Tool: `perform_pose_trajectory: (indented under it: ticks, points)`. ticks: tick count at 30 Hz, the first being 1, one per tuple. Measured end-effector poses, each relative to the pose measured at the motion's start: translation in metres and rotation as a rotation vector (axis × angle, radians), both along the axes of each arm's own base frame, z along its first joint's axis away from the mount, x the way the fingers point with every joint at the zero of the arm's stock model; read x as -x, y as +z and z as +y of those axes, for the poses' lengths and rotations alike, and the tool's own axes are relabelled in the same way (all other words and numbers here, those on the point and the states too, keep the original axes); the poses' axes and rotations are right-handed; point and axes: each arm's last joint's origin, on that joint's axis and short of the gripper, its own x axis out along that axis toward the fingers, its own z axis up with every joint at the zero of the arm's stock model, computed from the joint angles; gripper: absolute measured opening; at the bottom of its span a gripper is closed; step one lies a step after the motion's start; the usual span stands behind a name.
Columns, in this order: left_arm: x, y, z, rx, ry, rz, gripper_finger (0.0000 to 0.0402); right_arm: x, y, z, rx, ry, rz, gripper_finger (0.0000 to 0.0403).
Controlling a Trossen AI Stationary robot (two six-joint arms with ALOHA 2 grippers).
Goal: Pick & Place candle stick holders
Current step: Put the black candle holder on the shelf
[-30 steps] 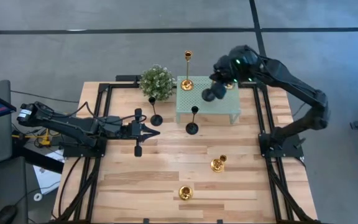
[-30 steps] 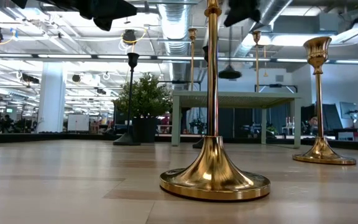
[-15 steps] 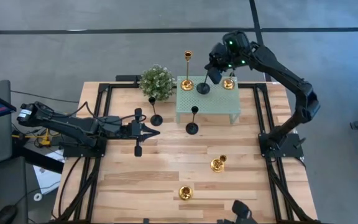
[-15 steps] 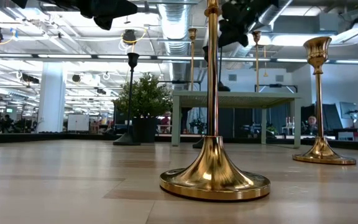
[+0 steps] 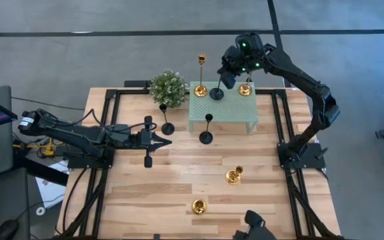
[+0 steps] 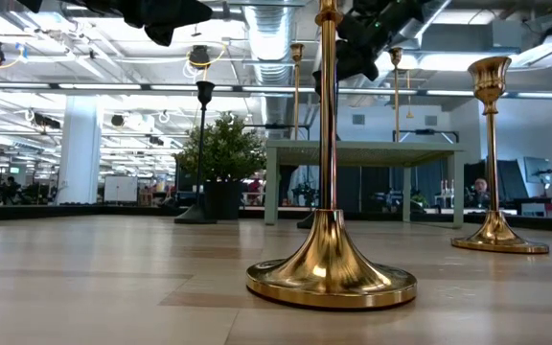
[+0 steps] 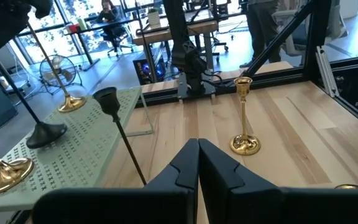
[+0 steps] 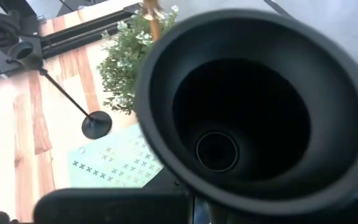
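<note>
Candle holders are spread over the wooden counter (image 5: 179, 200). The right claw (image 5: 227, 75) is clamped on a black candle holder (image 5: 217, 93), whose round base sits on the mint green stand (image 5: 223, 113) near its back edge, between a tall gold holder (image 5: 201, 77) and another tall gold holder (image 5: 245, 89) (all three crowd that rear strip). In the right wrist view the held holder's dark cup (image 8: 247, 106) fills most of the picture. The stand's front half is bare. A second black holder (image 5: 207, 129) stands just off the stand's front edge, a third (image 5: 166, 118) beside the bushy plant (image 5: 169, 87). Two more gold holders (image 5: 234, 175) (image 5: 199, 206) stand well apart toward the near edge, with open wood around them. The left claw (image 5: 163, 141) rests closed and empty at the counter's left side.
</note>
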Motion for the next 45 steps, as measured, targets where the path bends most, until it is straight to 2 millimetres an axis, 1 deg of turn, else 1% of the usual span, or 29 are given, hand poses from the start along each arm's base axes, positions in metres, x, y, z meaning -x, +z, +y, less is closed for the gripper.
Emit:
perform_pose_trajectory:
  ticks: [6,16,24,29,35,40,45]
  points:
    - [0.000,0.000,0.000,0.000,0.000,0.000,0.0010,0.000,0.000,0.001,0.000,0.002,-0.001,0.0000]
    - [0.000,0.000,0.000,0.000,0.000,0.000,0.0010,-0.011,0.002,0.011,0.018,0.040,-0.017,0.0000]
    - [0.000,0.000,0.000,0.000,0.000,0.000,0.0010,-0.011,0.002,0.010,0.035,0.015,-0.004,0.0000]
    - [0.000,0.000,0.000,0.000,0.000,0.000,0.0010,-0.009,0.001,0.008,0.066,-0.042,0.035,0.0000]
    - [0.000,0.000,0.000,0.000,0.000,0.000,0.0010,-0.003,-0.001,0.003,0.057,-0.069,0.055,0.0000]
    - [0.000,0.000,0.000,0.000,0.000,0.000,0.0010,-0.002,-0.001,0.001,0.087,-0.135,0.085,0.0000]
    - [0.000,0.000,0.000,0.000,0.000,0.000,0.0010,0.000,-0.001,-0.001,0.085,-0.163,0.088,0.0000]
